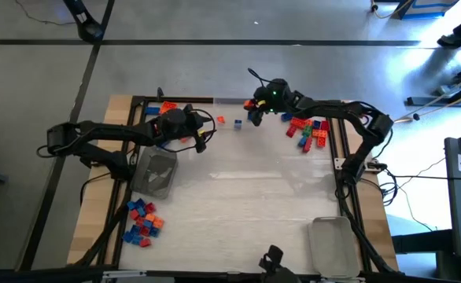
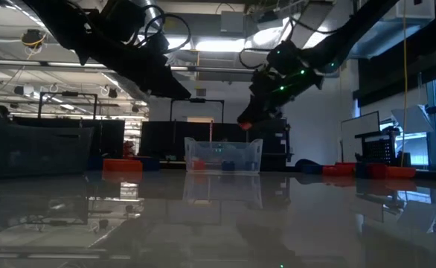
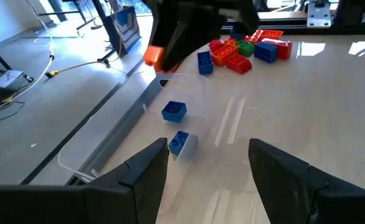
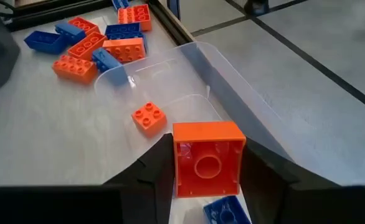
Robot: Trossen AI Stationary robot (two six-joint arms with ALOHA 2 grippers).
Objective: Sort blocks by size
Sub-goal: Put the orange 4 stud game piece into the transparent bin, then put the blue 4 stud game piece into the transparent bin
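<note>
My right gripper (image 1: 253, 108) is shut on an orange square block (image 4: 207, 163) and hangs over a clear tray (image 4: 232, 93) at the table's far edge. In that tray lie a small orange block (image 4: 149, 117) and two blue blocks (image 3: 174, 111) (image 3: 180, 142). My left gripper (image 1: 204, 140) stands open and holds nothing, left of the tray and above the table. Loose blocks lie in a far right pile (image 1: 306, 131), a far left pile (image 1: 166, 108) and a near left pile (image 1: 142, 222). My right gripper pinches the orange block by two opposite side walls (image 4: 177, 168) between its two fingers. The fingers slant down toward the left. The block's hollow underside (image 4: 208, 167) faces back toward the wrist. It hangs lifted clear above the tray.
A second clear tray (image 1: 156, 170) stands at the left below my left arm, and a third (image 1: 330, 244) near the front right corner. A dark frame rail (image 1: 215, 100) runs along the far edge. Bare tabletop (image 1: 246, 204) spreads across the middle.
</note>
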